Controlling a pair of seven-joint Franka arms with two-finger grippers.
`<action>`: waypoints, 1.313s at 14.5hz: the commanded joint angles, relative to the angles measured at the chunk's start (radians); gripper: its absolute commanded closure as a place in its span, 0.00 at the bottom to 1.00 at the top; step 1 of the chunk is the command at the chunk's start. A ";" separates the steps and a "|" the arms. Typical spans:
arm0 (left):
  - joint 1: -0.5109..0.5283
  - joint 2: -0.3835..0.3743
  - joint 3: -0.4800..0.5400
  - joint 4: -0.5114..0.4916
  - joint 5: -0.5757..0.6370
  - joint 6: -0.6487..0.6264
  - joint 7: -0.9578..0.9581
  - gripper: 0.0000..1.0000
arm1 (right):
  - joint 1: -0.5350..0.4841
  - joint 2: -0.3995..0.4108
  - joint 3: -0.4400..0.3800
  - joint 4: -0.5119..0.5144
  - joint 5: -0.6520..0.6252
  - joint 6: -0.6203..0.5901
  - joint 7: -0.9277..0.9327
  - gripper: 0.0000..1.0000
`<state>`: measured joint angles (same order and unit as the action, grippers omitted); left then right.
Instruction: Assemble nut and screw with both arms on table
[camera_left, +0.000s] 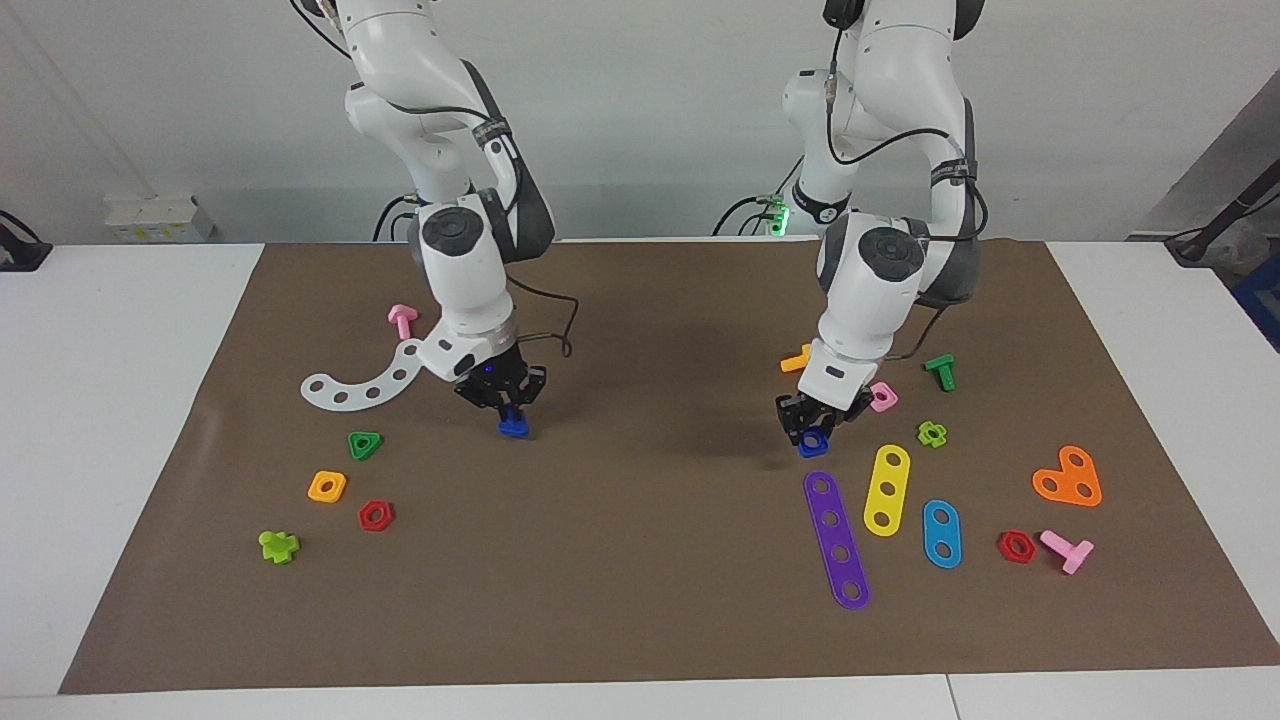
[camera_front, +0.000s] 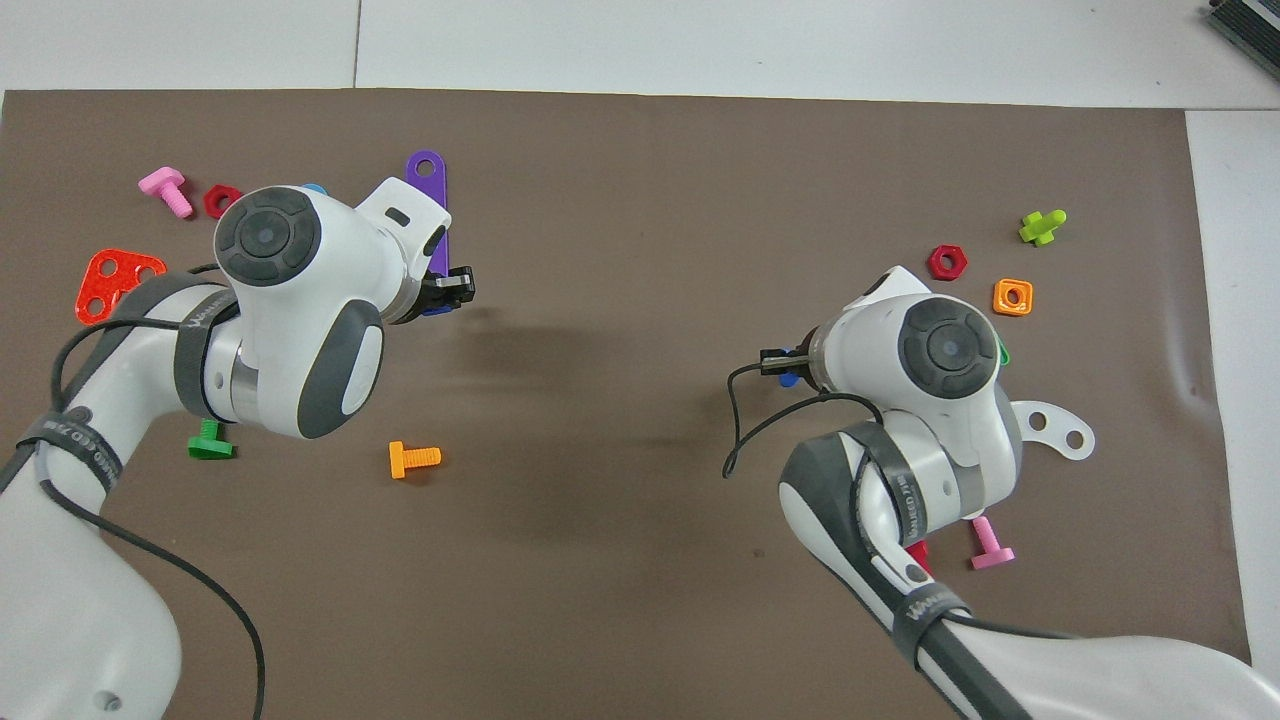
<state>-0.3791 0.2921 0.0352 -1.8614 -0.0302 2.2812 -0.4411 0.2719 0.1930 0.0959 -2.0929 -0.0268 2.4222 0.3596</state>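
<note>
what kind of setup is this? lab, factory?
Likely a robotics lab bench: two arms, left and right, over a brown mat on a white table, with toy plastic parts like a purple strip scattered around.

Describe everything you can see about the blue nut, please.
The nut is small, dark blue, plastic-looking and squarish with rounded corners and a round centre hole. The left gripper, shut on it, holds it well above the brown mat, over a spot near the purple strip's end. Only the fingers touch it.
</note>
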 joint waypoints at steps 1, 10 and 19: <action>-0.047 0.007 0.014 0.039 0.004 -0.034 -0.013 1.00 | 0.074 0.022 -0.004 0.036 0.007 0.011 0.105 1.00; -0.201 0.024 0.014 0.083 -0.056 0.024 -0.212 1.00 | 0.237 0.095 -0.004 0.137 0.004 -0.015 0.298 1.00; -0.271 0.056 0.012 0.145 -0.071 0.030 -0.287 1.00 | 0.236 0.068 -0.004 0.123 -0.024 -0.066 0.305 0.00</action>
<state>-0.6115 0.3259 0.0320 -1.7433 -0.0828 2.3019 -0.6994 0.5270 0.2907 0.0887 -1.9771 -0.0321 2.3943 0.6573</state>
